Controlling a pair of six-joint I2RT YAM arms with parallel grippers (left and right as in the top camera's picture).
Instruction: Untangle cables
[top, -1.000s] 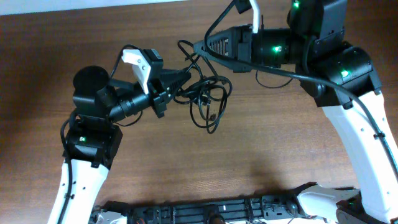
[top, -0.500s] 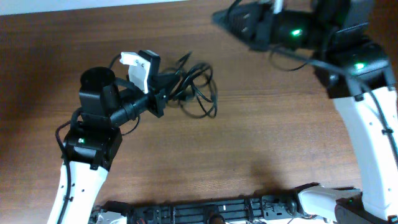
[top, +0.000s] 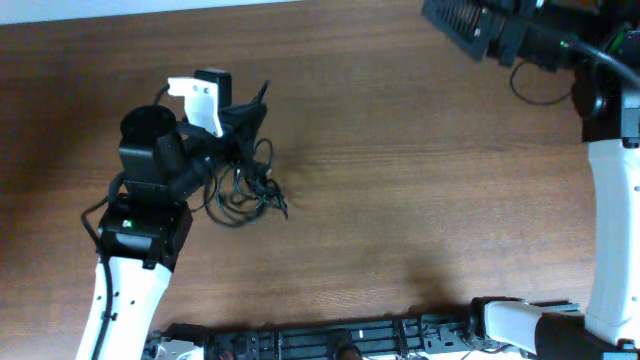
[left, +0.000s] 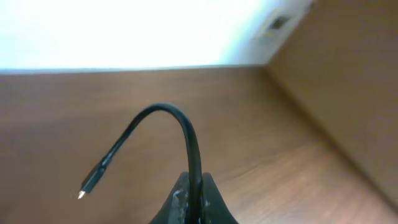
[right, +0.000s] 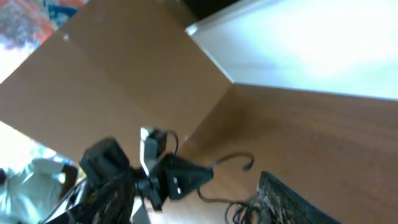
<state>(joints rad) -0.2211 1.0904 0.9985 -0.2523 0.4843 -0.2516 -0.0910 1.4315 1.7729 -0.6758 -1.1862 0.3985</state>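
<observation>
The cables (top: 245, 185), now one bundle at 9 o'clock on the table (top: 400, 200), trail from the left gripper (left: 194, 198), clamped on one strand, while the right gripper (top: 450, 20), withdrawn to 1 o'clock, carries no visible cable and its opening is indeterminate, so they remain tangled.

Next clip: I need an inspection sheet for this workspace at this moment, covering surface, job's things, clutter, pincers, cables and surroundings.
Surface: brown wood-grain table.
Job's things: thin black cables in one tangled bundle at the left, beside the left arm.
Clutter: nothing seen.
Pincers: left pincer shut on one cord, whose plug end sticks out free; right pincer at the far right corner, apart from the bundle, open or shut cannot be told.
Cables: thicker black arm wiring loops at the right arm.
Surroundings: pale strip beyond the table's far edge; dark rail along the near edge.
</observation>
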